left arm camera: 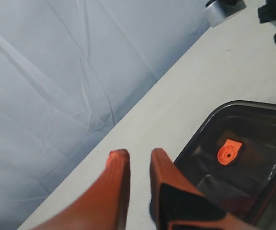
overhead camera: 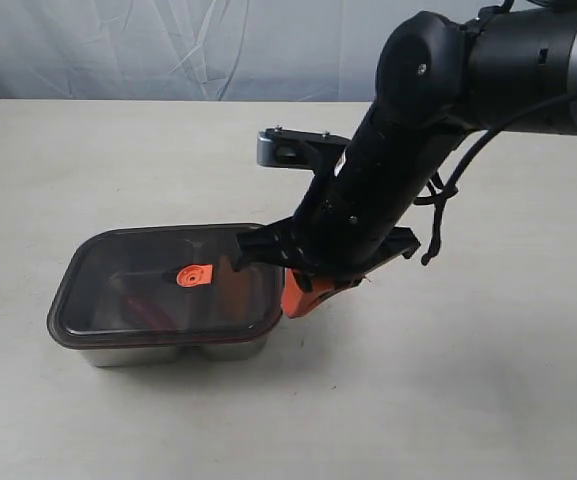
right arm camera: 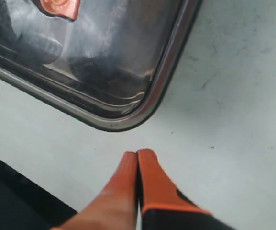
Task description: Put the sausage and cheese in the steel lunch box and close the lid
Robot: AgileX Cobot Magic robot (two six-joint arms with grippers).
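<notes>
The steel lunch box sits at the lower left of the table with the dark lid lying on top, its orange valve tab at the centre. A reddish shape, probably the sausage, shows dimly through the lid. The cheese cannot be made out. My right gripper is shut and empty, just off the box's right end; its fingertips hover over bare table beside the lid's corner. My left gripper is nearly shut with nothing in it, beside the lid, and is out of the exterior view.
The right arm reaches down across the middle of the table, with a silver-grey fitting on it. A pale cloth backdrop stands behind the table's far edge. Bare tabletop lies to the right of the box.
</notes>
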